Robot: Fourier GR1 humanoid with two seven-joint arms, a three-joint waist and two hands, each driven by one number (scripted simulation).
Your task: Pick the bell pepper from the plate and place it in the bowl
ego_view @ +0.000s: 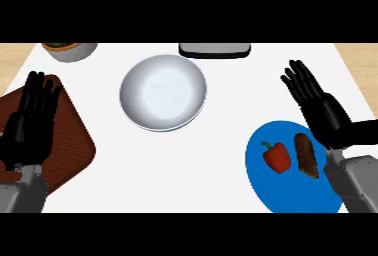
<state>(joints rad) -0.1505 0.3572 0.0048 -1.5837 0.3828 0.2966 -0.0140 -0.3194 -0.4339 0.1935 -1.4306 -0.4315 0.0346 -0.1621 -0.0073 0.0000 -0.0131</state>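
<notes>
We have not begun the pick yet — the red bell pepper lies on the blue plate beside a long brown item, and the bowl holds nothing. Our right hand hovers over the plate's far edge with fingers straight and spread, holding nothing; our left hand rests open at the left, above a dark brown mat. Grasp, carry and release all remain. The pepper looks glossy and lobed, the bowl smooth, pale and round — the desk plain white.

White counter, wooden edges
</notes>
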